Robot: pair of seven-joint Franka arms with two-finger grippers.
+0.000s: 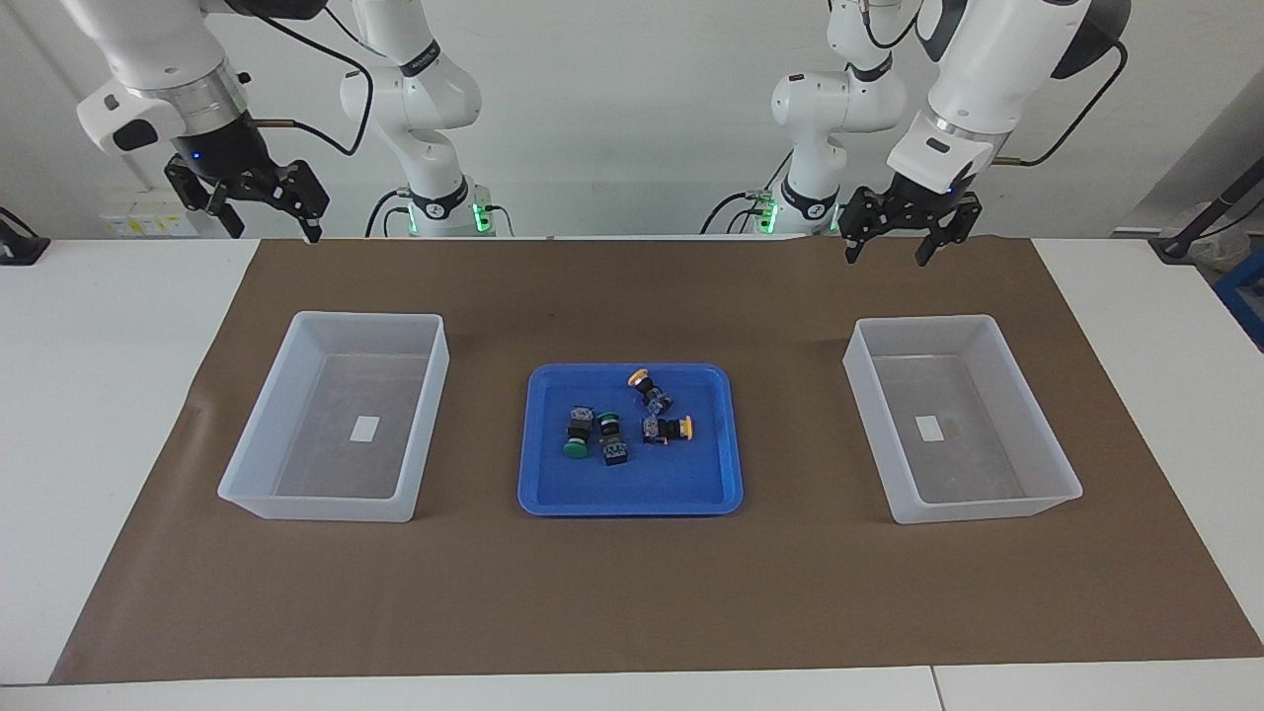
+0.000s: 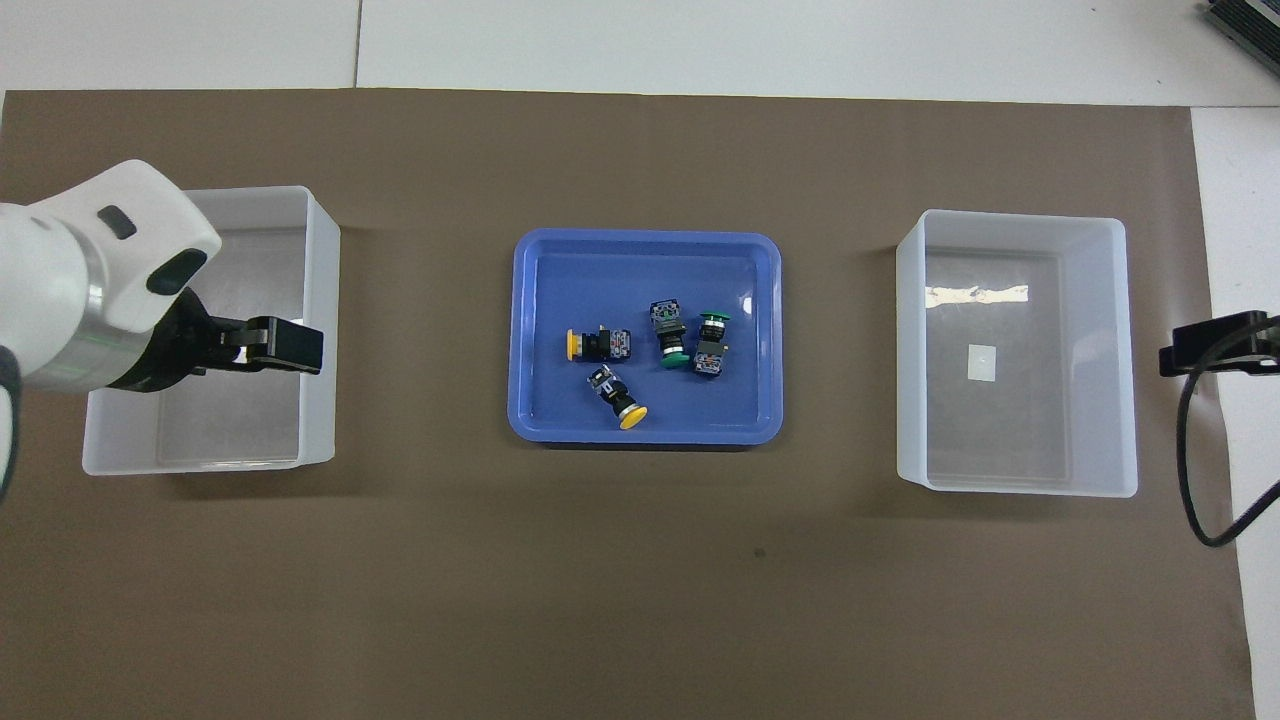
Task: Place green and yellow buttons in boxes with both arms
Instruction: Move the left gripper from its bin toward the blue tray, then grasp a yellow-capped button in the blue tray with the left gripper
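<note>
Two green buttons point(image 1: 578, 435) point(image 1: 610, 435) and two yellow buttons point(image 1: 647, 386) point(image 1: 671, 429) lie on their sides in the blue tray point(image 1: 632, 507). In the overhead view the greens point(image 2: 668, 341) point(image 2: 712, 342) lie side by side and the yellows point(image 2: 598, 344) point(image 2: 618, 395) lie toward the left arm's end. One box point(image 1: 987, 509) point(image 2: 320, 300) stands toward the left arm's end, the other box point(image 1: 316, 504) point(image 2: 1010, 216) toward the right arm's end; both hold no buttons. My left gripper point(image 1: 889, 255) point(image 2: 285, 345) and my right gripper point(image 1: 272, 227) point(image 2: 1215, 345) hang open and empty, raised in line with the tray and boxes.
A brown mat point(image 1: 632, 592) covers the table's middle under the tray and boxes. White tabletop point(image 1: 89, 395) shows at both ends. A black cable point(image 2: 1195, 470) hangs by the right gripper.
</note>
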